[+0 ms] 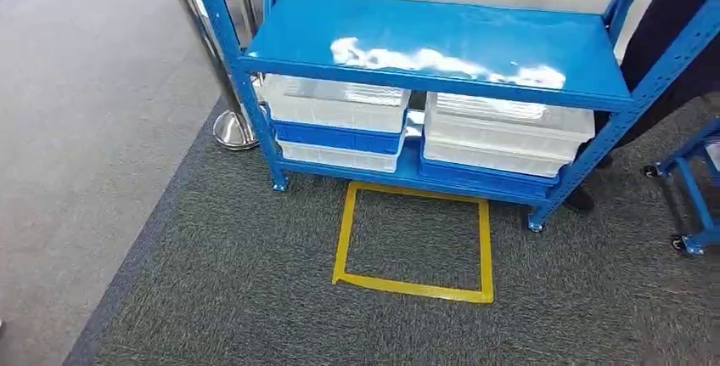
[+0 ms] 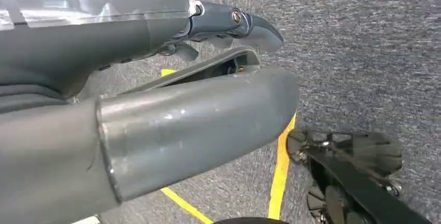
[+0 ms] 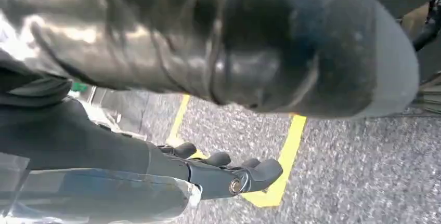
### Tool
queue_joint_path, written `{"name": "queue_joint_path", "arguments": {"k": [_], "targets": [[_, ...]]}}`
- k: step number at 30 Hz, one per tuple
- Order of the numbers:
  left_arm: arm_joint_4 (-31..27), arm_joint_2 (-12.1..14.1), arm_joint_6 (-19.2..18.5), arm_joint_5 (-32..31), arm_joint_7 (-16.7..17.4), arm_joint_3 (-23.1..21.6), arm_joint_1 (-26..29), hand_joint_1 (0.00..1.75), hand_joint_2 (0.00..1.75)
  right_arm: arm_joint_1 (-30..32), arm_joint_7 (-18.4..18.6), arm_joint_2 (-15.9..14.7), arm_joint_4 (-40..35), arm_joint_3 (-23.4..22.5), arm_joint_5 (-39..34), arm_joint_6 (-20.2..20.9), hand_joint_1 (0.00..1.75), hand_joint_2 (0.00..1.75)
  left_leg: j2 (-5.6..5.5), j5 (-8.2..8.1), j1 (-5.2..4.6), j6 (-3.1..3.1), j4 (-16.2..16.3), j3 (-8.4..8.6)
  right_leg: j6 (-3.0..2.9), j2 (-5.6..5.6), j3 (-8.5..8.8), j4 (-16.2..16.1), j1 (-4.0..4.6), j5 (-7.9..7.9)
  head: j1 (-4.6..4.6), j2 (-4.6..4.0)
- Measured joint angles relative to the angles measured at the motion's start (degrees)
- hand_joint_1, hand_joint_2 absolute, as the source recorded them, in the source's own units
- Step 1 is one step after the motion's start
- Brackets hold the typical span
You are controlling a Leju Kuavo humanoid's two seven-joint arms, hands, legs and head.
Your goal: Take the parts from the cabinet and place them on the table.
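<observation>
A blue cabinet [image 1: 441, 43] stands on grey carpet [image 1: 255, 298], its top shelf bare and glossy. On its lower shelf sit clear bins [image 1: 508, 132] stacked in two piles (contents too blurred to tell). A yellow tape square [image 1: 416, 239] marks the floor just before it. The left hand [image 2: 171, 104] and right hand [image 3: 208, 172] hang over the carpet, fingers loosely extended, holding nothing.

A yellow tape square [image 1: 415, 242] marks the grey carpet [image 1: 255, 298] just before the rack; a chrome stanchion [image 1: 212, 52] stands far left, a blue wheeled frame [image 1: 696, 196] right
</observation>
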Motion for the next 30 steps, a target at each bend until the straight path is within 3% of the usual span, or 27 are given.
{"name": "queue_joint_path", "arguments": {"k": [1, 2, 3, 5, 6, 7, 8, 9, 10, 11, 15, 16, 17, 18, 19, 20, 23, 24, 25, 26, 28, 29, 30], "targets": [[0.0, 0.0, 0.0, 0.0, 0.0, 0.0, 0.0, 0.0, 0.0, -0.1, 0.0, 0.1, 0.0, 0.0, 0.0, 0.0, 0.0, 0.0, -1.37, 2.98, 0.06, 0.23, -5.7, 2.43, 0.14, 0.75, 0.14, 0.0, -0.02, -0.07, 0.0, -0.02], [0.0, 0.1, 0.0, 0.0, 0.0, 0.0, 0.1, 0.0, 0.0, 0.0, 0.0, 0.2, 0.0, 0.0, 0.0, 0.0, 0.0, 0.0, -4.62, 3.5, 0.28, 0.58, -9.3, 3.77, 0.31, 1.35, 0.05, 0.0, -0.15, -0.05, 0.0, 0.0], [0.0, 0.1, 0.0, 0.0, 0.0, 0.0, 0.1, 0.0, 0.0, -0.3, 0.0, 0.2, 0.0, 0.0, 0.0, 0.0, 0.0, 0.0, -5.45, 3.16, 0.31, 0.7, -10.3, 4.11, 0.82, 2.04, -0.22, 0.3, 0.14, -0.05, 0.04, 0.0], [0.0, 0.1, 0.0, 0.1, 0.1, 0.0, 0.0, 0.0, 0.0, -0.2, 0.0, 0.3, 0.0, 0.0, 0.1, 0.0, 0.0, 0.0, -4.34, 3.0, -0.1, 0.94, -10.2, 4.15, 1.77, 3.35, -0.76, 0.1, -0.37, 0.36, 0.02, -0.02], [0.0, 0.2, -0.1, 0.2, 0.2, 0.1, -0.1, 0.0, 0.0, 0.0, 0.0, 0.3, 0.0, 0.0, 0.3, 0.0, 0.0, 0.0, -3.73, 3.13, -0.25, 1.29, -10.3, 4.25, 2.3, 4.0, -0.87, -0.3, -0.52, 0.61, 0.0, -0.02], [0.0, 0.2, -0.2, 0.6, 0.2, 0.1, -0.1, 0.0, 0.0, 0.1, 0.1, 0.4, 0.0, 0.0, 0.5, 0.0, 0.0, 0.0, -2.96, 3.62, 0.28, 1.92, -11.2, 4.43, 2.8, 4.35, -0.87, -0.2, -0.18, 0.62, 0.04, -0.02], [0.0, 0.3, -0.4, 0.9, 0.2, 0.2, -0.1, 0.0, 0.0, 0.0, 0.3, 0.5, 0.0, 0.0, 0.9, -0.1, 0.0, 0.0, -1.93, 3.99, 0.22, 2.4, -11.6, 4.66, 2.73, 0.87, -1.28, 0.9, -0.17, -0.32, 0.04, -0.02], [0.0, 0.5, -0.5, 1.2, 0.2, 0.4, 0.0, 0.0, 0.0, -0.1, 0.4, 0.7, 0.0, 0.1, 1.5, -0.2, 0.0, 0.0, -1.44, 4.06, 0.19, 2.87, -11.7, 4.6, 2.85, -1.73, -2.58, 3.6, -0.03, -2.37, 0.15, -0.02], [0.0, 0.7, -0.7, 1.3, 0.3, 0.6, 0.2, 0.0, 0.0, -0.3, 0.4, 0.8, 0.0, 0.2, 2.0, -0.5, 0.0, 0.0, -0.89, 4.04, -0.02, 3.02, -11.7, 4.45, 2.99, -2.85, -4.62, 7.7, -0.03, -4.81, 0.13, -0.02], [0.0, 0.9, -0.9, 1.3, 0.4, 0.7, 0.3, 0.0, 0.0, -0.3, 0.4, 0.9, 0.0, 0.4, 2.6, -1.0, 0.0, 0.0, -0.16, 4.01, -0.18, 3.07, -11.6, 4.32, 3.12, -3.28, -6.76, 12.3, -0.07, -6.97, 0.13, -0.02], [0.0, 0.9, -0.9, 1.3, 0.4, 0.7, 0.3, 0.0, 0.0, -0.3, 0.4, 0.9, 0.0, 0.4, 2.6, -1.0, 0.0, 0.0, -0.12, 4.01, -0.18, 3.07, -11.6, 4.31, 3.12, -3.29, -6.89, 12.5, -0.07, -7.08, 0.13, -0.02], [0.0, 1.0, -0.9, 1.3, 0.4, 0.8, 0.3, 0.0, 0.0, -0.3, 0.3, 1.0, 0.0, 0.5, 2.7, -1.1, 0.0, 0.0, 0.01, 4.0, -0.2, 3.09, -11.6, 4.29, 3.16, -3.34, -7.39, 13.5, -0.08, -7.49, 0.11, -0.02], [0.0, 1.1, -1.1, 1.3, 0.4, 1.0, 0.4, 0.0, 0.0, -0.3, 0.3, 1.0, 0.0, 0.7, 2.9, -1.3, 0.0, 0.0, 0.55, 3.99, -0.32, 3.09, -11.6, 4.21, 3.24, -3.49, -8.75, 16.5, -0.09, -8.38, 0.16, -0.02], [0.0, 1.2, -1.1, 1.3, 0.4, 1.1, 0.3, 0.0, 0.0, -0.3, 0.1, 1.1, 0.0, 0.7, 3.1, -1.4, 0.0, 0.0, 0.88, 3.98, -0.37, 3.09, -11.6, 4.17, 3.27, -3.55, -9.02, 17.3, -0.09, -8.07, 0.11, -0.02], [0.0, 1.3, -1.0, 0.5, -0.7, 1.2, 0.0, 0.0, 0.0, -0.3, -0.2, 1.0, 0.0, 0.7, 2.9, -1.6, 0.0, 0.0, 1.57, 3.11, -0.65, 2.73, -11.5, 4.64, 2.13, -4.3, 0.46, 1.5, 0.24, -0.35, 0.15, 0.0], [0.0, 1.0, -0.9, 0.2, -0.7, 1.2, 0.0, 0.0, 0.0, -0.4, -0.2, 0.9, 0.0, 0.7, 2.8, -1.4, 0.0, 0.0, 1.72, 2.73, -1.08, 2.34, -11.2, 4.82, 1.51, -4.86, 1.42, -0.7, 0.72, -1.88, 0.13, 0.0], [0.0, 0.7, 0.0, -0.1, -0.5, 1.2, -0.3, 0.0, 0.0, -0.3, -0.2, 0.7, 0.0, 0.7, 2.6, -0.7, 0.0, 0.0, 1.9, 2.24, -0.78, 1.34, -11.4, 5.26, 0.68, -4.6, 1.52, -0.7, 0.92, -2.44, 0.15, -0.02], [0.0, 0.5, 0.1, -0.1, -0.4, 1.2, -0.5, 0.0, 0.0, -0.3, -0.2, 0.7, 0.0, 0.7, 2.6, -0.7, 0.0, 0.0, 2.05, 1.91, -1.1, 0.92, -11.4, 5.89, 0.26, -4.39, 1.91, -1.2, 0.45, -2.03, 0.11, -0.02], [0.0, 0.5, 0.3, -0.1, -0.2, 1.2, -0.4, 0.0, 0.0, -0.1, -0.2, 0.7, 0.0, 0.7, 2.6, -0.7, 0.0, 0.0, 1.4, 1.8, -0.65, 0.65, -10.4, 5.72, 0.25, -4.37, 2.8, -1.7, 0.16, -1.77, 0.15, -0.02], [0.0, 0.3, 0.4, -0.1, -0.2, 1.2, -0.4, 0.0, 0.0, 0.0, -0.2, 0.7, 0.0, 0.6, 2.6, -0.7, 0.0, 0.0, 0.85, 0.57, -0.64, 0.44, -7.7, 4.43, -0.22, -4.43, 3.39, -1.9, 0.07, -2.07, -0.02, -0.02], [0.0, 0.0, 0.5, -0.1, -0.1, 1.2, -0.2, 0.0, 0.0, 0.0, -0.2, 0.7, 0.0, 0.6, 2.6, -0.7, 0.0, 0.0, 0.43, -2.94, -0.21, -0.05, 1.6, -1.22, -0.45, -4.28, 4.12, -1.9, 0.09, -2.75, -0.02, 0.0], [0.0, 0.0, 0.6, -0.1, 0.0, 1.2, -0.1, 0.0, 0.0, 0.0, -0.2, 0.7, 0.0, 0.6, 2.6, -0.7, 0.0, 0.0, 0.42, -3.83, -0.12, -0.27, 6.2, -4.46, -0.39, -3.97, 4.62, -1.9, 0.09, -3.32, -0.02, -0.02], [0.0, 0.0, 0.6, -0.1, 0.0, 1.2, 0.0, 0.0, 0.0, 0.1, -0.2, 0.7, 0.0, 0.6, 2.6, -0.7, 0.0, 0.0, 0.42, -3.18, -0.02, -0.38, 8.1, -6.54, -0.27, -3.67, 5.29, -1.9, 0.03, -3.92, -0.04, -0.02]]}}
